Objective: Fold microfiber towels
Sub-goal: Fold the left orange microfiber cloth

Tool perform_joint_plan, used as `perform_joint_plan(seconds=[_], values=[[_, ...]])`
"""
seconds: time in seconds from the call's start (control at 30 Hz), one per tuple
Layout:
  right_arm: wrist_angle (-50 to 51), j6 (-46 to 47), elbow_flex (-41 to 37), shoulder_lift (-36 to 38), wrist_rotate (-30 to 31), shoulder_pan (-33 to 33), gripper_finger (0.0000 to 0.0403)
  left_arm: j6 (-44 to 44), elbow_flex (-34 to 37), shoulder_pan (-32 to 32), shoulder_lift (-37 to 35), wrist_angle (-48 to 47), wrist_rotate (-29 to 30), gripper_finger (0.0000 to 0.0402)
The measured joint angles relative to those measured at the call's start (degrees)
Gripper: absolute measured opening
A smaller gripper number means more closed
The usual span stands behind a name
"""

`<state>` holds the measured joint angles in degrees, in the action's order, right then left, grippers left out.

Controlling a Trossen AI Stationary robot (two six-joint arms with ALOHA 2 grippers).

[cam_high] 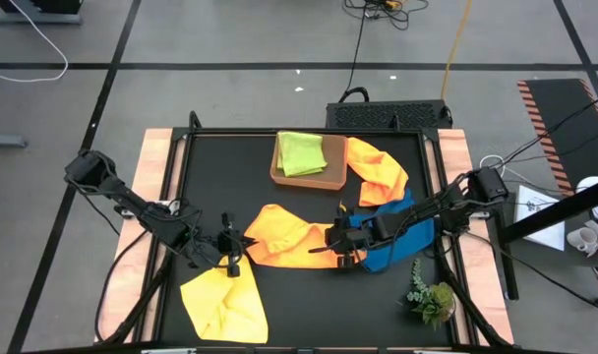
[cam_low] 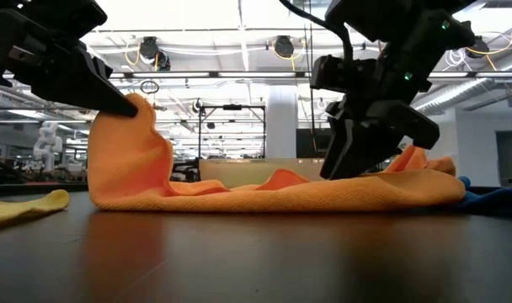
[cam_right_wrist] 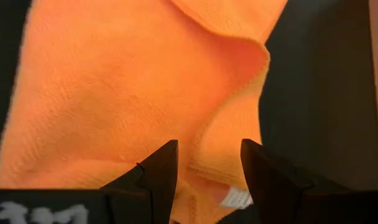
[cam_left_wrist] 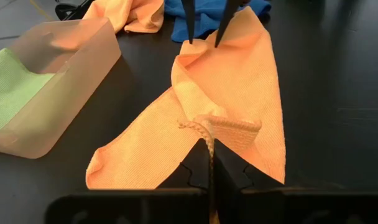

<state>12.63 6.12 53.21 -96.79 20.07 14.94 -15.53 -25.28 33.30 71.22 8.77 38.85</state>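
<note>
Orange towel (cam_high: 284,236) lies just in front of the brown tray (cam_high: 308,177). Your left gripper (cam_high: 230,246) pinches its lifted corner; your right gripper (cam_high: 346,242) stands spread over the opposite end. Keep that end pinned while you carry the corner across squarely

Bright overhead ceiling lights (cam_low: 239,13), low view backlit, right wrist close-up soft.

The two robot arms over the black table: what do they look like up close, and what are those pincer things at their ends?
Both arms are dark, nearly black, built of jointed tube-like segments with thin cables along them. Each ends in a gripper: the left gripper and the right gripper carry two slim black fingers tapering to points, seated on a wider black bar. White lettering shows on the right gripper's bar.
</note>
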Motion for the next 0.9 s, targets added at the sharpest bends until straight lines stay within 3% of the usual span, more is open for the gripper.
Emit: perform_joint_plan(seconds=[0.57,0.77,0.9], values=[[0.6,0.5,0.0,-2.0,-0.7,0.0,0.0103,0.3,0.0,0.0,0.0,0.0,0.0,0.0007],[1.3,0.1,0.1,-4.4,0.2,-0.2,0.0041,0.3,0.0,0.0,0.0,-0.1,-0.3,0.0009],[3.2,-0.9,-0.1,-2.0,1.5,-0.2,0.0006,0.3,0.0,0.0,0.0,-0.1,-0.4,0.0004]])
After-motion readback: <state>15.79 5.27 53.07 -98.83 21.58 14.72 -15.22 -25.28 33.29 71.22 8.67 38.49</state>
